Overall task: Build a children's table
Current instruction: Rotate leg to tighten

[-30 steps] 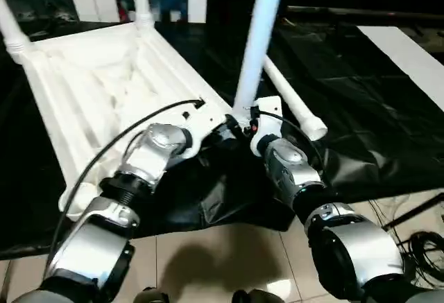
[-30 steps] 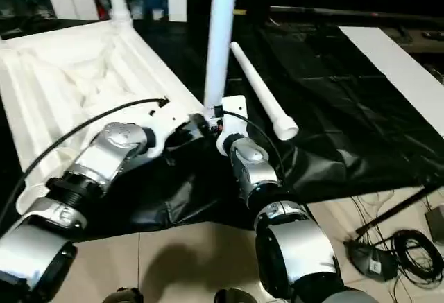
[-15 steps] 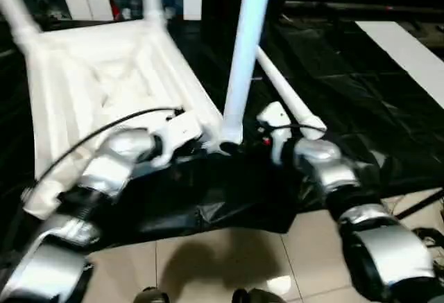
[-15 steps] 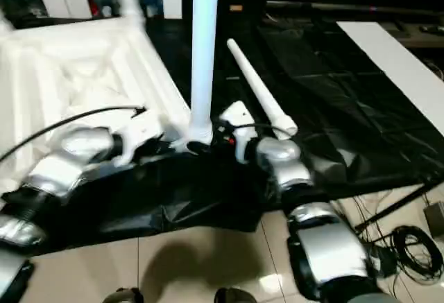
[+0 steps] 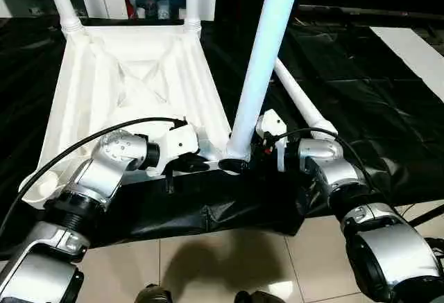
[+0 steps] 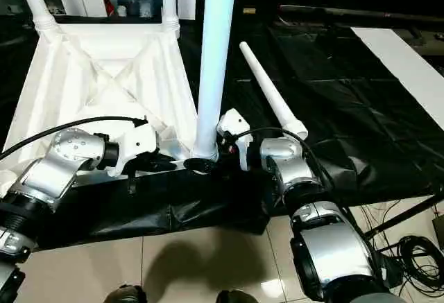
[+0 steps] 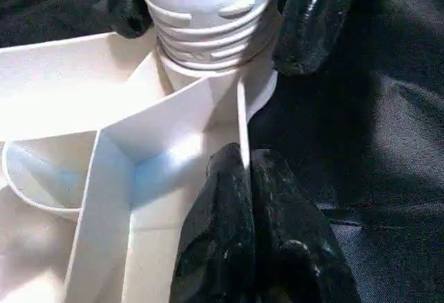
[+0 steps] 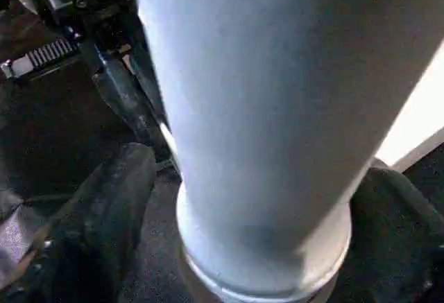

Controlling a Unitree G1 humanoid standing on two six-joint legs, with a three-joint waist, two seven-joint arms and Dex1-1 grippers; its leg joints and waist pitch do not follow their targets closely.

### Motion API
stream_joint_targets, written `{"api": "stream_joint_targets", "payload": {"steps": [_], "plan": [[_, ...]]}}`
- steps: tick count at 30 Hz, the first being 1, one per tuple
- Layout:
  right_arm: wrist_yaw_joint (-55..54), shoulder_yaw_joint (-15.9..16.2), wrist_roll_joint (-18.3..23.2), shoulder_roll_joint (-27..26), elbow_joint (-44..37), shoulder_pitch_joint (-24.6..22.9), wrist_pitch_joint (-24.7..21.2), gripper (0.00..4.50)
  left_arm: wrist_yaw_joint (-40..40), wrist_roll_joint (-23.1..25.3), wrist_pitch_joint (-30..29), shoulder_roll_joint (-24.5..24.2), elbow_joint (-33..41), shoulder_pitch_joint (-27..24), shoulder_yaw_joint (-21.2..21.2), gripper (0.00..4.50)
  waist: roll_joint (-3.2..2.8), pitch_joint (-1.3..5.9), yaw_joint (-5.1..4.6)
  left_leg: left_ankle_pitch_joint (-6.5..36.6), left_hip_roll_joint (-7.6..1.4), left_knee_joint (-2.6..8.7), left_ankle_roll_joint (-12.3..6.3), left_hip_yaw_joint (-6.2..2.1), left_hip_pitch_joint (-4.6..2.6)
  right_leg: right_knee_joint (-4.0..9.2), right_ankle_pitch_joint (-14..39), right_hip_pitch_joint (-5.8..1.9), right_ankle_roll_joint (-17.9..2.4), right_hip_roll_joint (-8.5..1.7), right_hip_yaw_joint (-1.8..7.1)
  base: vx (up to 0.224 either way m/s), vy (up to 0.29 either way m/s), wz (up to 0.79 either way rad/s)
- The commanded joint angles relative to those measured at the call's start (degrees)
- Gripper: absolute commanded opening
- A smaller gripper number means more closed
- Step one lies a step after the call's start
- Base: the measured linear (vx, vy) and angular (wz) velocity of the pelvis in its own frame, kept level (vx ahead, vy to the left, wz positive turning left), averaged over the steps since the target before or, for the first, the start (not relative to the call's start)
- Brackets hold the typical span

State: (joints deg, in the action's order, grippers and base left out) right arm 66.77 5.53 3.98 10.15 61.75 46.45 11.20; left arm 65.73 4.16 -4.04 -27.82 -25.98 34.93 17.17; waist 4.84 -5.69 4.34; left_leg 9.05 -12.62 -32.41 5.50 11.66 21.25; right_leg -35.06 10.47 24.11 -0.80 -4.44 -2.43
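Third leg (image 5: 260, 60) stood upright in near corner socket (image 7: 208, 60) of upturned tabletop (image 5: 139, 88); right gripper (image 8: 229, 247) straddled its base, fingers spread; left gripper (image 7: 250, 199) pinched shut on adjacent rib.

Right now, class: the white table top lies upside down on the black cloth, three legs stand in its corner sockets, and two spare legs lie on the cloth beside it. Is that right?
Not quite. Only one spare leg lies on the black cloth, as the right eye view shows. The rest holds: the table top lies upside down with three legs standing in its corner sockets, the near leg among them.
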Motion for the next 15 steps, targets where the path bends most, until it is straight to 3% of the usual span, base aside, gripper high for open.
{"api": "stream_joint_targets", "payload": {"steps": [1, 15], "plan": [[0.6, -0.4, 0.4, 0.5, 0.4, 0.4, -0.6, 3.8, 1.2, -1.1, 0.2, 0.8, 0.1, -1.9, 0.9, 0.0, -0.17, 4.04, -0.05, 7.8, -1.11, 3.16, -5.3, -0.11, -0.89, 2.7, 4.9, -2.82, -14.7, -3.13, 2.14, 0.0, 0.0, 0.0], [0.1, -0.4, 0.0, -0.5, 1.0, -0.5, -0.3, 2.75, 1.8, -1.0, -0.3, 0.3, 0.3, -2.7, 1.1, 0.0, -0.06, 3.78, -0.1, 8.1, -1.08, 3.18, -5.37, -0.09, -0.93, 2.81, 6.3, -2.66, -14.3, -3.07, 2.13, 0.0, 0.0, 0.0]]}}
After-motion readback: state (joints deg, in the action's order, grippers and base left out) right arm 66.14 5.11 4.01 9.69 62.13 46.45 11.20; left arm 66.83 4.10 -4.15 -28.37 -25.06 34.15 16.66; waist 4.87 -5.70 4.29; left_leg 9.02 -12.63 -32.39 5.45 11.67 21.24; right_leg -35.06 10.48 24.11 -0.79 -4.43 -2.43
